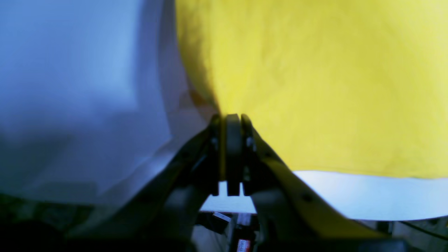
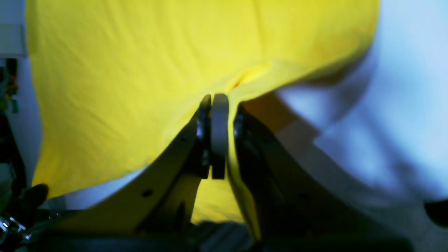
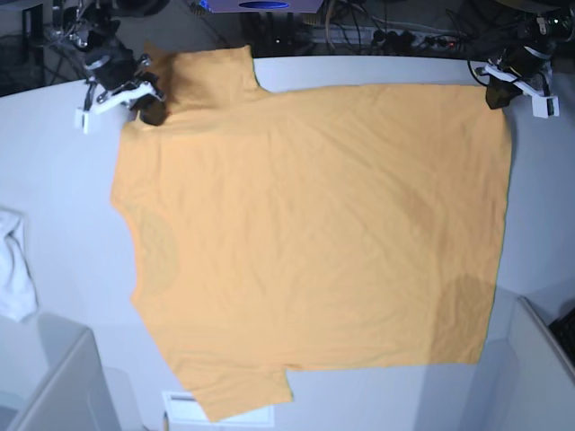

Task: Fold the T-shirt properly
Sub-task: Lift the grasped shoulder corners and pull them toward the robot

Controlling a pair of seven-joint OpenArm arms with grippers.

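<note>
The T-shirt (image 3: 314,242) is spread out over the white worktop (image 3: 63,171), covering most of its middle, with its far edge held up by both pincers. It reads orange from the base view and bright yellow in both wrist views. One short sleeve points to the far left, the other to the near left, so the neck side faces left and the hem runs down the right side. The cloth is mostly smooth, with shallow creases across the middle and two faint darker patches, one by the left edge and one toward the near right.

The right pincer (image 3: 151,109) sits at the far-left corner of the garment, by the base of the far sleeve. In its wrist view the right pincer (image 2: 218,101) has its jaws pressed together, and a fold of yellow fabric is drawn in between them, pulled into a small pucker.

The left pincer (image 3: 497,97) sits at the far-right corner, on the hem end. In its wrist view the left pincer (image 1: 231,120) is likewise pressed together, pinching the shirt's edge; a thin strip of yellow shows between the pads.

Both held corners lie on the far edge of the shirt, well apart from each other.

A small white cloth (image 3: 13,265) lies crumpled at the left edge of the worktop, apart from the shirt. A white label (image 3: 184,404) lies on the worktop at the near edge, partly tucked under the near sleeve.
</note>
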